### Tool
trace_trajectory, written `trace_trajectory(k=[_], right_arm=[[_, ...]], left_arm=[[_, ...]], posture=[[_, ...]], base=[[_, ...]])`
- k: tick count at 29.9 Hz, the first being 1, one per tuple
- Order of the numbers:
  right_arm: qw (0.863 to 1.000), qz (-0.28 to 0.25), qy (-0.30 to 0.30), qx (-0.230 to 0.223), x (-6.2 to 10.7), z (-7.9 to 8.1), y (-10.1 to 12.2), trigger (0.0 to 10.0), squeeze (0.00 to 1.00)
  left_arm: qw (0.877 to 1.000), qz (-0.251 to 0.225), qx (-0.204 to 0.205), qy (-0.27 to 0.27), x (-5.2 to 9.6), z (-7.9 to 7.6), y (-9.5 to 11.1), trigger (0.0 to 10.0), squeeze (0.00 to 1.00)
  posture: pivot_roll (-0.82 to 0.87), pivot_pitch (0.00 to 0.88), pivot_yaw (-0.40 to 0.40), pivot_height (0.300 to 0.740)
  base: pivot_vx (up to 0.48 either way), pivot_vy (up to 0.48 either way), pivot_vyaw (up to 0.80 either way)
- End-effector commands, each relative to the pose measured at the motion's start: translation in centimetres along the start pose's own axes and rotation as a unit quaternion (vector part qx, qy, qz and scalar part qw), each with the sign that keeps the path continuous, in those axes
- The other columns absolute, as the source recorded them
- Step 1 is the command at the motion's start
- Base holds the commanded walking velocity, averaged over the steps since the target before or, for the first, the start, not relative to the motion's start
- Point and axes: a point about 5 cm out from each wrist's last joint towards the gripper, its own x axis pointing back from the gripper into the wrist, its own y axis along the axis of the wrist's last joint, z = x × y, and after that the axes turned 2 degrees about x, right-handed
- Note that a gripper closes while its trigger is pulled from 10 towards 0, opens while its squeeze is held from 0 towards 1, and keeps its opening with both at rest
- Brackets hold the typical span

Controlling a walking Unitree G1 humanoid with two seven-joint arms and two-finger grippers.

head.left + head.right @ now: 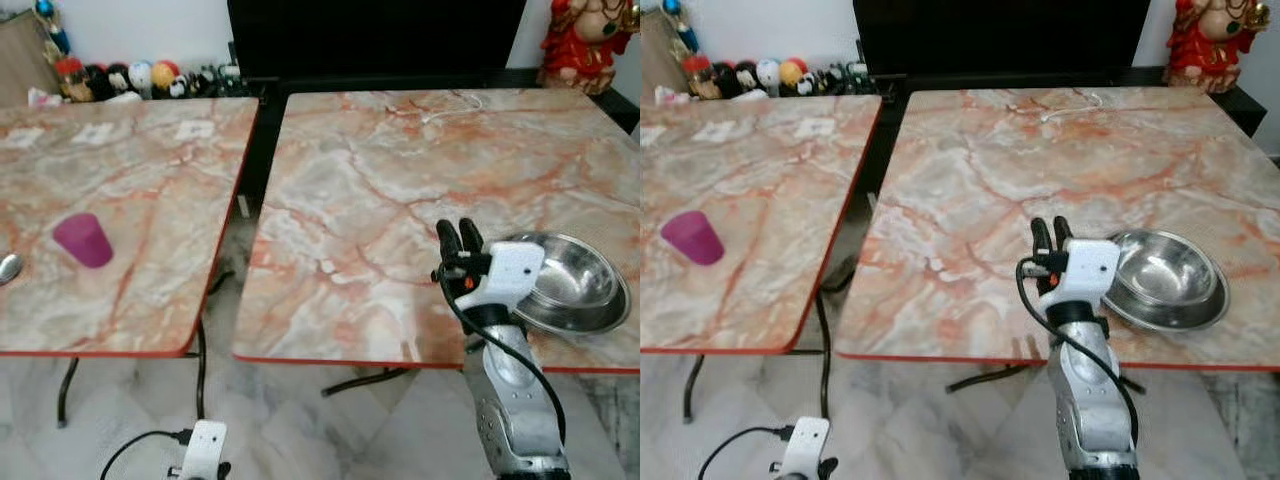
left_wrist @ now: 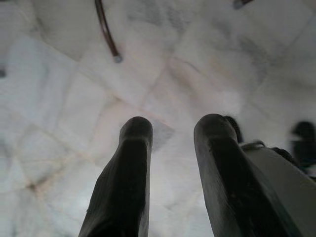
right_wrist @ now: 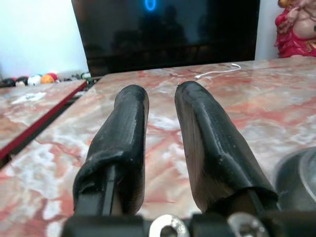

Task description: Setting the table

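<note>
Two marble-topped tables with red edging stand side by side before me, a narrow gap between them.

Right table: a steel bowl sits upright near the front right corner, nothing visible inside it. My right gripper is raised above the table top just beside the bowl's left rim, black fingers pointing away from me toward the far edge. Jaws slightly spread, a narrow gap between them, nothing held. In the right wrist view the bowl's rim shows at the right edge, apart from the fingers.

A thin white cable lies near the far edge of the right table.

Left table: a purple cup stands near the front left, well apart from the bowl. A small shiny metal object lies at the left border just beside the cup; I cannot tell what it is.

My left gripper hangs low over the pale tiled floor, jaws spread, holding nothing.

Beyond the tables: a dark screen, a row of small coloured balls, a red figurine.
</note>
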Motion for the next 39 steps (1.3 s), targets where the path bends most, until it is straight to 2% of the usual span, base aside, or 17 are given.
trace_trajectory(k=[1, 7, 11, 14, 19, 22, 23, 25, 28, 29, 32, 34, 35, 39], right_arm=[[1.0, 0.008, 0.002, -0.004, 0.0, 0.0, -0.4, 10.0, 0.0], [1.0, 0.012, 0.017, -0.006, 0.0, 0.8, -0.7, 10.0, 0.0], [1.0, 0.016, 0.019, 0.002, 0.2, 0.7, -0.9, 10.0, 0.0], [0.999, 0.027, 0.005, 0.023, 1.4, 0.0, -1.4, 10.0, 0.0], [0.993, 0.037, -0.075, 0.088, 4.3, -2.6, -1.5, 10.0, 0.0], [0.971, 0.092, -0.186, 0.117, 7.2, -5.8, -2.5, 10.0, 0.0], [0.957, 0.121, -0.241, 0.103, 8.6, -7.2, -3.2, 10.0, 0.0], [0.932, 0.161, -0.316, 0.076, 10.6, -9.1, -4.3, 10.0, 0.0], [0.896, 0.213, -0.388, 0.028, 12.8, -10.5, -6.4, 10.0, 0.0], [0.89, 0.222, -0.396, 0.022, 13.0, -10.6, -6.7, 10.0, 0.0], [0.859, 0.312, -0.406, -0.028, 14.4, -10.5, -10.1, 10.0, 0.0], [0.848, 0.373, -0.373, -0.055, 14.6, -9.7, -12.5, 10.0, 0.0], [0.846, 0.399, -0.347, -0.064, 14.5, -9.1, -13.5, 10.0, 0.0], [0.863, 0.454, -0.212, -0.067, 13.3, -6.4, -16.2, 10.0, 0.0]], left_arm=[[1.0, 0.015, 0.005, -0.001, 0.1, -0.2, -0.7, 10.0, 0.0], [1.0, 0.015, 0.005, -0.002, 0.1, -0.2, -0.8, 10.0, 0.0], [1.0, 0.015, 0.004, -0.003, 0.1, -0.2, -0.8, 10.0, 0.0], [1.0, 0.012, -0.001, -0.004, 0.1, -0.2, -0.7, 10.0, 0.0], [1.0, 0.009, -0.002, -0.002, 0.1, -0.1, -0.5, 10.0, 0.0], [1.0, 0.01, -0.005, -0.002, 0.1, 0.0, -0.5, 10.0, 0.0], [1.0, 0.01, -0.006, -0.002, 0.1, 0.0, -0.4, 10.0, 0.0], [1.0, 0.01, -0.007, -0.002, 0.0, 0.0, -0.4, 10.0, 0.0], [1.0, 0.009, -0.008, -0.003, 0.0, -0.1, -0.3, 10.0, 0.0], [1.0, 0.008, -0.008, -0.003, 0.0, -0.1, -0.2, 10.0, 0.0], [1.0, 0.005, -0.006, -0.003, 0.0, -0.2, -0.1, 10.0, 0.0], [1.0, 0.003, -0.002, -0.002, 0.0, -0.3, 0.0, 10.0, 0.0], [1.0, 0.002, -0.002, -0.002, 0.0, -0.3, 0.0, 10.0, 0.0], [1.0, 0.001, 0.0, -0.001, -0.1, -0.3, 0.2, 10.0, 0.0]], posture=[[-0.13, 0.0, 0.051, 0.74], [-0.13, 0.0, 0.048, 0.74], [-0.13, 0.0, 0.048, 0.74], [-0.13, 0.0, 0.042, 0.74], [-0.14, 0.017, 0.039, 0.74], [-0.15, 0.031, 0.043, 0.74], [-0.16, 0.036, 0.044, 0.74], [-0.16, 0.044, 0.042, 0.74], [-0.16, 0.049, 0.037, 0.74], [-0.16, 0.051, 0.036, 0.74], [-0.14, 0.058, 0.028, 0.74], [-0.14, 0.063, 0.027, 0.74], [-0.13, 0.066, 0.029, 0.74], [-0.13, 0.076, 0.036, 0.74]], base=[[0.0, 0.48, 0.0], [0.0, 0.48, 0.0], [0.0, 0.48, 0.0], [0.0, 0.0, 0.0], [0.0, 0.0, 0.0], [0.0, 0.0, 0.0], [0.0, 0.0, 0.0], [0.0, 0.0, 0.0], [0.0, 0.0, 0.0], [0.0, 0.0, 0.0], [0.0, 0.0, 0.0], [0.0, 0.0, 0.0], [0.0, 0.0, 0.0], [0.0, 0.0, 0.0]])
